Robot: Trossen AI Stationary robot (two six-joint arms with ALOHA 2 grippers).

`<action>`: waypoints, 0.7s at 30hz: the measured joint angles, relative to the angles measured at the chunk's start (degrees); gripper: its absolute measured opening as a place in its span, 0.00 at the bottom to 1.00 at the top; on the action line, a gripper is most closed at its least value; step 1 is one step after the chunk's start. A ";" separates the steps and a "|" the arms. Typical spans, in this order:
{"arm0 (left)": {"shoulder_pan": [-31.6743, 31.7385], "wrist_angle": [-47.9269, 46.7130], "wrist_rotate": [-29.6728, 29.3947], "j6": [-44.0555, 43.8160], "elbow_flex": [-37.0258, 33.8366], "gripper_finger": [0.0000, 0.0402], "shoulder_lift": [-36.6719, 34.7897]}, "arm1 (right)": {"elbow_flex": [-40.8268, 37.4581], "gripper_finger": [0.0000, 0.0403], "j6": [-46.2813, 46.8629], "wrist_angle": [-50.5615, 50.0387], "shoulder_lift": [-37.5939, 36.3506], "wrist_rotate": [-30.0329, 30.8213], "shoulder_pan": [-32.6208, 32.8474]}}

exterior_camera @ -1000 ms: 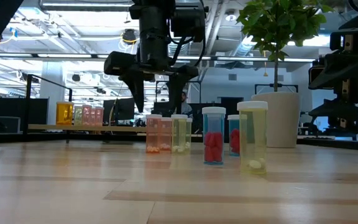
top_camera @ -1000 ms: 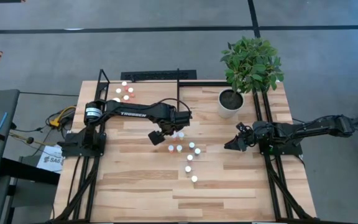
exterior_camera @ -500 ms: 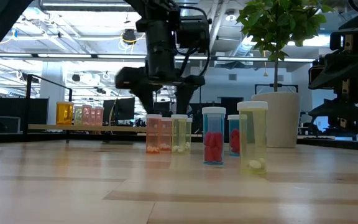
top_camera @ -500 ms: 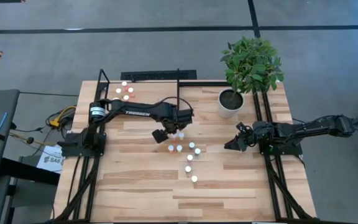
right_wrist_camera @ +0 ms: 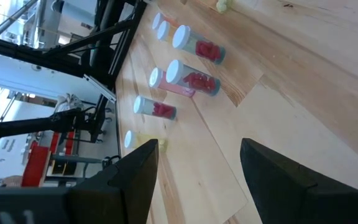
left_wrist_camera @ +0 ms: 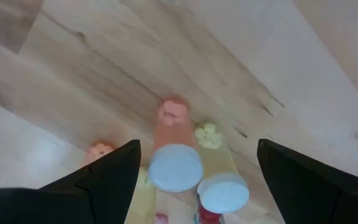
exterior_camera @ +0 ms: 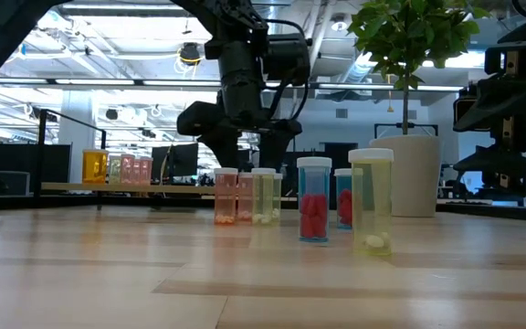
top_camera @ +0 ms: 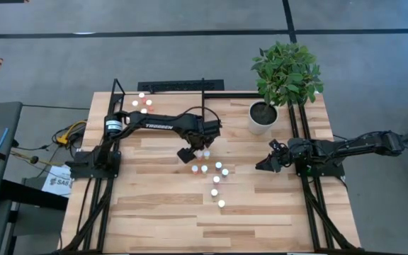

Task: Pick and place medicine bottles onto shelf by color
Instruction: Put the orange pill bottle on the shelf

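Shelf (top_camera: 163, 94) stands at the table's far left corner, its light board framed by black rods; five bottles (top_camera: 144, 104) with white caps sit on it, and the low view shows them as an orange one and paler pink ones. Left gripper (top_camera: 187, 152) reaches from the left base to mid-table and hangs over the far end of the loose bottle cluster (top_camera: 211, 177), fingers spread wide with nothing between them. Its wrist view looks straight down on a peach bottle (left_wrist_camera: 174, 155) centred between the two dark fingers (left_wrist_camera: 107, 180), with a yellow-pill bottle (left_wrist_camera: 219, 180) just beside it. The cluster runs in a loose line toward the table's front; in the low view red-filled (exterior_camera: 314, 199) and yellowish (exterior_camera: 371, 201) bottles stand upright nearest the camera. Potted plant (top_camera: 283, 78) occupies the far right corner. Right gripper (top_camera: 266, 163) waits low near the right edge, fingers apart and empty, pointing toward the bottles.
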 joint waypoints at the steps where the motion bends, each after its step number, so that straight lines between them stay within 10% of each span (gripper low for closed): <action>1: -0.16 -0.06 -0.20 -0.94 0.00 0.77 0.00 | 0.02 0.62 0.00 0.00 0.00 0.00 0.01; 21: -1.34 -2.07 -1.63 -11.29 -0.02 0.76 0.00 | 0.02 0.62 0.00 0.01 0.00 0.00 0.01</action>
